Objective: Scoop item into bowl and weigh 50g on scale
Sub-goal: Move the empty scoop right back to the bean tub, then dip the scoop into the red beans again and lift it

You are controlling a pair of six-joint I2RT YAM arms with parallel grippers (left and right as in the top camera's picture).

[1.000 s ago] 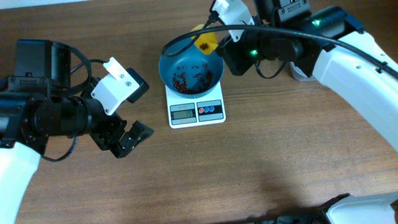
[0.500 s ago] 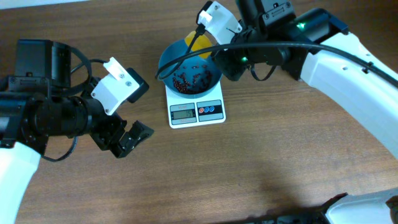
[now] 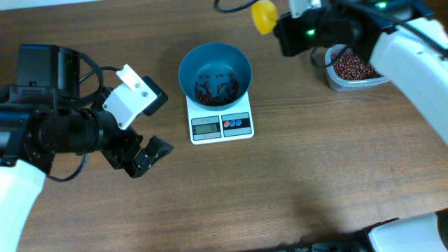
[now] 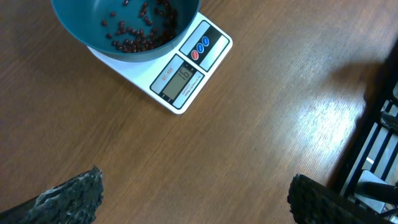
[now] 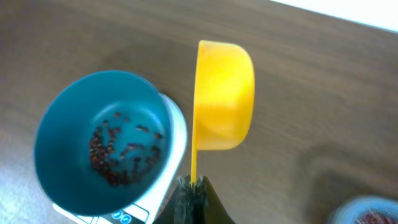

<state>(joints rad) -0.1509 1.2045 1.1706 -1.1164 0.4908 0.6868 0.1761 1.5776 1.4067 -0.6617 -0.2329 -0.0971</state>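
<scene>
The teal bowl [image 3: 214, 70] stands on the white scale [image 3: 221, 124] and holds a thin layer of red-brown beans [image 3: 212, 89]. The display reads 16 in the left wrist view [image 4: 182, 75]. My right gripper [image 5: 193, 188] is shut on the handle of a yellow scoop [image 5: 222, 93], which looks empty and is held in the air to the right of the bowl [image 5: 102, 140]; overhead the scoop [image 3: 264, 15] is at the top edge. My left gripper [image 3: 142, 155] is open and empty over the table, left of the scale.
A clear plastic tub [image 3: 355, 68] heaped with beans stands at the back right, under my right arm. The table's dark edge and a rack show at the right of the left wrist view [image 4: 379, 143].
My right gripper has moved the yellow scoop away from the bowl and carried it right and back, toward the tub. More beans lie in the bowl. The left arm has not moved.
</scene>
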